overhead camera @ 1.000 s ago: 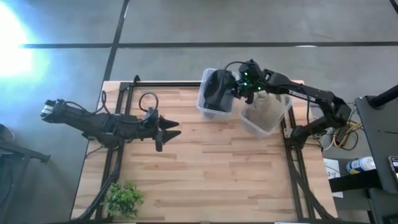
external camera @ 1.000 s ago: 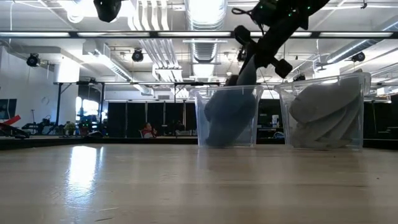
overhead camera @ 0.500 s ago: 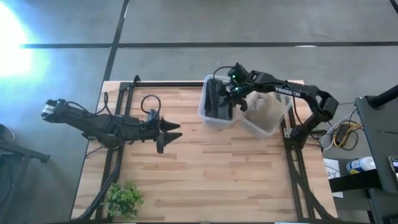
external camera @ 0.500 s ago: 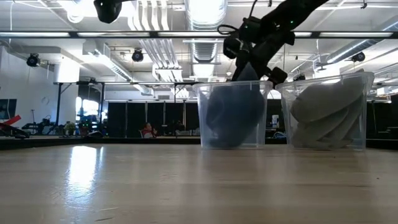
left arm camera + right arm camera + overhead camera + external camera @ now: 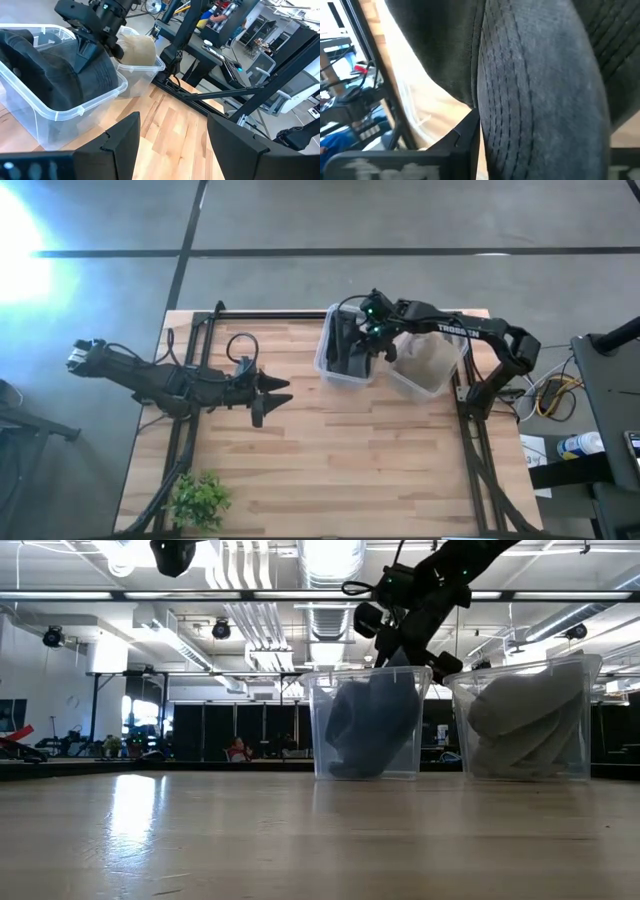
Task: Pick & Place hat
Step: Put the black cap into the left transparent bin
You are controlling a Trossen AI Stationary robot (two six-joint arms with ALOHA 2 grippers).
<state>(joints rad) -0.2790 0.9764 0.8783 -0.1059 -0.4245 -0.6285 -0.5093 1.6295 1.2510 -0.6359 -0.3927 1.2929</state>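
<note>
The hat (image 5: pixel 352 345) is dark, soft fabric with rows of fine stitching on its brim, and it sits slumped inside a clear, thin-walled plastic bin (image 5: pixel 328 367) at the upper middle of the high view, on the pale wood-plank bench (image 5: pixel 340 450). Just to the right of that bin stands a second clear bin (image 5: pixel 435 385) holding light beige hats (image 5: pixel 425 360), rounded and stacked on a slant (seen clearly in the low view).

The right pincer (image 5: pixel 372 338) reaches over the rim of the dark hat's bin, its dark fingers opening to let go of the hat's brim; the right wrist view fills with the ribbed grey cloth pressed against one finger (image 5: pixel 470 135). In the low view the arm comes down from the upper right and partly covers the bin's top edge, so the exact place of the fingers is hard to make out there.

The left pincer (image 5: pixel 270 391) waits at the middle left of the high view, above the bench, fingers spread wide. A small green plant (image 5: pixel 197 498) sits at the lower left corner. Metal frame bars (image 5: pixel 470 450) run along both bench sides.
</note>
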